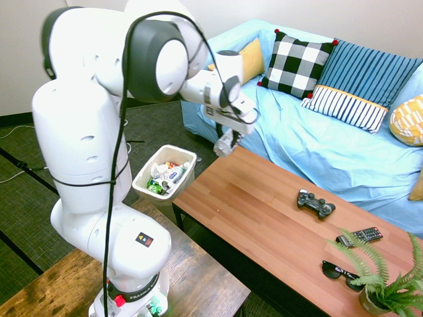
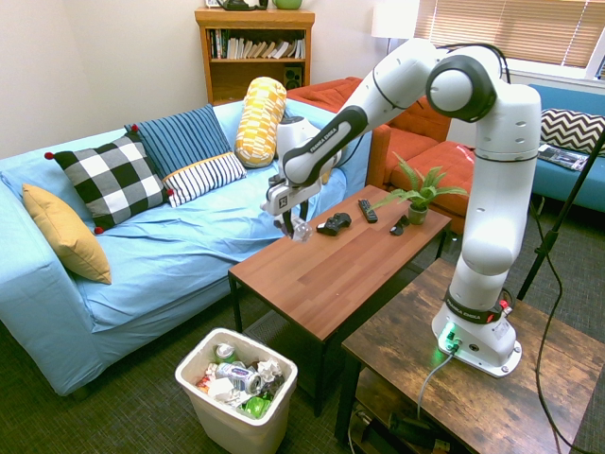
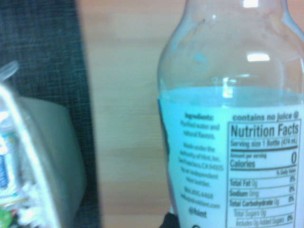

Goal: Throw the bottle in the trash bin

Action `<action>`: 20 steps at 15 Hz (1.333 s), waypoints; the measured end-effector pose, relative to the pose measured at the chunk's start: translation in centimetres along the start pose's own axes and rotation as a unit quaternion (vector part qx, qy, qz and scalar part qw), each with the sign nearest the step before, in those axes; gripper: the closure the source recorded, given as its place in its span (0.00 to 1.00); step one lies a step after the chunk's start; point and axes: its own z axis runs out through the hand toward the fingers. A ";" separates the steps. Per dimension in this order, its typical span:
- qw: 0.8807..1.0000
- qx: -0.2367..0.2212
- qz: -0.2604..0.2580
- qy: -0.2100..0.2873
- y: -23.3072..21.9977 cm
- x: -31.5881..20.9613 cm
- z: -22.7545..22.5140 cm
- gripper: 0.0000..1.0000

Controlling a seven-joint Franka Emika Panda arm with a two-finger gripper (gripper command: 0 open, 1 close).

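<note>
Tool (image 1: 227, 140) (image 2: 294, 224) points straight down, jaws clamped on the bottle (image 1: 225, 142) (image 2: 300, 228) (image 3: 237, 118). Bottle is off the table (image 1: 264, 218) (image 2: 331, 274), hanging in the air above the table's end nearest the trash bin (image 1: 142, 178) (image 2: 232, 426).

Bottle orientation: long axis roughly level, the clear body caught between the jaws. Which end holds the cap cannot be told from the exterior views. In the wrist view the bottle fills much of the frame, clear and seemingly empty above a pale label with dark print: "Nutrition Facts", "contains no juice", "hint". Wood grain of the table shows through and behind it, dark carpet alongside, and a corner of the bin with its litter at one edge.

Trash bin stands on the floor beside the table end, well below the bottle and offset from it, not directly under. It is already partly filled with cans, wrappers and crumpled paper.

On the table, well apart from the bottle: black game controller (image 1: 315, 203) (image 2: 333, 223), remote (image 1: 359, 236) (image 2: 367, 210), sunglasses (image 1: 340, 273), potted fern (image 1: 386, 281) (image 2: 419, 194). Blue sofa (image 1: 344, 158) (image 2: 151, 255) with cushions runs along the table's far side.
</note>
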 end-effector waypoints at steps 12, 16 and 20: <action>0.997 -0.056 -0.053 0.020 -15.7 -16.2 11.0 0.00; 0.997 -0.066 -0.044 0.021 -16.7 -15.8 10.6 0.00; 0.996 -0.074 -0.043 0.022 -16.5 -15.8 10.7 0.00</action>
